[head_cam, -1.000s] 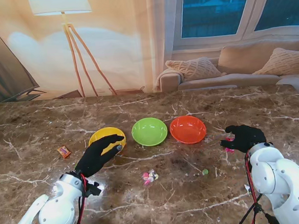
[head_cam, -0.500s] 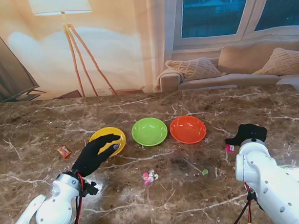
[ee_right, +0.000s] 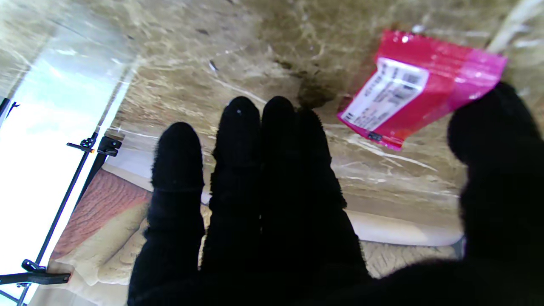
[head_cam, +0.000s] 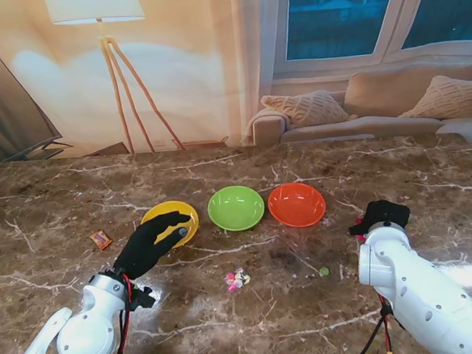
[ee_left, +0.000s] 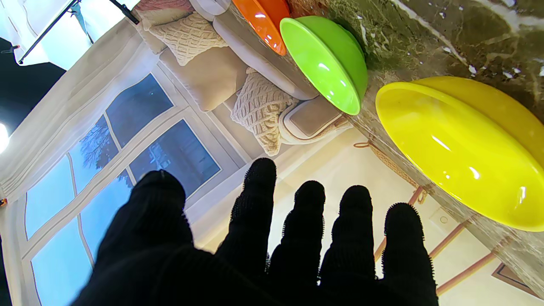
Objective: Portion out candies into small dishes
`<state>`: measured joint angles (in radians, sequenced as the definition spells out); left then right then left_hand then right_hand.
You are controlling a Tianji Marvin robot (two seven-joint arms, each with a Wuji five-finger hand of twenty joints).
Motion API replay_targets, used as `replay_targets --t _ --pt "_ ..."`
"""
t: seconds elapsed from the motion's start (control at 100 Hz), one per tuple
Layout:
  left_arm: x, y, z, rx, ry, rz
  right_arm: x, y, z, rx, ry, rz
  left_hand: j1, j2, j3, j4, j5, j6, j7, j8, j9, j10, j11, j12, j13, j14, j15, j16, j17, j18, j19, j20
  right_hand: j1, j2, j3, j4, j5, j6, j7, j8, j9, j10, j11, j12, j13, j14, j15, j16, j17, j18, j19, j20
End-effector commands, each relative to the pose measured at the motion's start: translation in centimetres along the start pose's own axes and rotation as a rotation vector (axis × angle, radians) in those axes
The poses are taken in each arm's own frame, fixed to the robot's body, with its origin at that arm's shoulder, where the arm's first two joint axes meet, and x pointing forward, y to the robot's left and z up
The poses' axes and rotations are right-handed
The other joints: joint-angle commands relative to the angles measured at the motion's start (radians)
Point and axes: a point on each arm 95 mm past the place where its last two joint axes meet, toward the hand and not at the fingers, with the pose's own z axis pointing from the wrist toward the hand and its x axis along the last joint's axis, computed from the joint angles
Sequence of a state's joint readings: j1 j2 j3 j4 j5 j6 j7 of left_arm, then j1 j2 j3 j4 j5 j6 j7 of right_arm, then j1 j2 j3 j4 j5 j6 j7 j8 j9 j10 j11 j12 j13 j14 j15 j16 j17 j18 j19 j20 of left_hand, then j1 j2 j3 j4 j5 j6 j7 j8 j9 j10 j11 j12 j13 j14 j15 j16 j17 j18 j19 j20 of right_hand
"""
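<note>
Three small dishes stand in a row: yellow (head_cam: 167, 217), green (head_cam: 236, 208) and orange (head_cam: 296, 204). My left hand (head_cam: 151, 244) hovers at the yellow dish's near rim, fingers (ee_left: 259, 199) spread and holding nothing; the left wrist view shows the yellow dish (ee_left: 450, 153) empty. My right hand (head_cam: 382, 214) is low over the table to the right of the orange dish. In the right wrist view a pink candy packet (ee_right: 414, 87) lies on the marble between the straight fingers (ee_right: 255, 140) and the thumb, which touches its corner. A bit of pink packet (head_cam: 359, 238) shows beside the right forearm.
A small cluster of wrapped candies (head_cam: 237, 280) lies mid-table nearer to me than the green dish. A green candy (head_cam: 324, 272) sits to its right. An orange candy (head_cam: 101, 239) lies left of the yellow dish. The table (head_cam: 255, 329) is brown marble.
My right forearm has swung in toward the left and now covers more of the hand; the hand stays by the pink packet. The left hand has barely moved.
</note>
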<state>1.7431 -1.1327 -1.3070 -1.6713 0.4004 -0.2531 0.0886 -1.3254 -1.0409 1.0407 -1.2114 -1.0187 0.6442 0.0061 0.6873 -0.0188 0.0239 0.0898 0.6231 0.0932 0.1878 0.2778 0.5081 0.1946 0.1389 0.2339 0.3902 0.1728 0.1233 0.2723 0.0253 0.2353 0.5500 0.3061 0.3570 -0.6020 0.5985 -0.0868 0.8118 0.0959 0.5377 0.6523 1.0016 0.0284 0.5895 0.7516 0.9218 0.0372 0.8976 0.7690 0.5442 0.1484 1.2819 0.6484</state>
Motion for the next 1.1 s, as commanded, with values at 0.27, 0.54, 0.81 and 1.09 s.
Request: replay_targets --t 0.27,0.54,0.81,1.09 --pt "0.0 0.4 -0.2 -0.007 -0.006 -0.003 1.0 -3.6 -1.3 0.058 0.047 0.002 0.016 0.032 0.005 0.021 0.008 -0.023 0.014 0.008 -0.012 -0.034 0.007 -0.011 0.012 -0.019 -0.005 -0.011 -0.001 -0.008 0.004 0.011 0.306 -0.268 0.462 -0.201 0.082 -0.284 0.391 -0.288 0.157 -0.090 0.015 0.133 0.121 -0.045 0.045 0.009 0.084 0.006 0.111 0.007" --pt "0.1 0.4 -0.3 -0.006 -0.007 -0.003 1.0 -4.3 -1.7 0.044 0.082 0.022 0.017 0.032 0.004 0.021 0.007 -0.023 0.014 0.009 -0.012 -0.032 0.007 -0.011 0.013 -0.019 -0.005 -0.011 0.000 -0.006 0.005 0.011 0.292 -0.199 0.501 -0.185 0.136 -0.362 0.452 -0.191 0.084 -0.112 -0.041 0.158 -0.024 -0.051 -0.080 -0.028 -0.034 -0.027 0.002 -0.034" --pt "0.1 0.4 -0.3 -0.005 -0.010 -0.003 1.0 -4.4 -1.7 0.085 0.134 0.102 0.019 0.032 0.004 0.020 0.007 -0.023 0.014 0.010 -0.012 -0.036 0.006 -0.011 0.014 -0.019 -0.004 -0.011 0.001 -0.001 0.007 0.012 0.261 -0.119 0.536 -0.195 0.067 -0.431 0.357 0.107 -0.137 -0.035 -0.291 -0.322 -0.142 0.088 -0.617 -0.445 -0.047 0.047 -0.313 -0.231" --pt "0.0 0.2 -0.3 -0.007 -0.018 -0.005 1.2 -4.4 -1.4 0.066 0.158 0.198 0.020 0.033 0.004 0.020 0.013 -0.028 0.018 0.012 -0.011 -0.035 0.006 -0.011 0.014 -0.020 -0.005 -0.011 0.002 0.000 0.006 0.012 0.273 -0.163 0.534 -0.189 0.031 -0.372 0.373 -0.028 -0.075 -0.023 -0.277 -0.367 0.010 0.052 -0.583 -0.442 0.103 0.028 -0.232 -0.410"
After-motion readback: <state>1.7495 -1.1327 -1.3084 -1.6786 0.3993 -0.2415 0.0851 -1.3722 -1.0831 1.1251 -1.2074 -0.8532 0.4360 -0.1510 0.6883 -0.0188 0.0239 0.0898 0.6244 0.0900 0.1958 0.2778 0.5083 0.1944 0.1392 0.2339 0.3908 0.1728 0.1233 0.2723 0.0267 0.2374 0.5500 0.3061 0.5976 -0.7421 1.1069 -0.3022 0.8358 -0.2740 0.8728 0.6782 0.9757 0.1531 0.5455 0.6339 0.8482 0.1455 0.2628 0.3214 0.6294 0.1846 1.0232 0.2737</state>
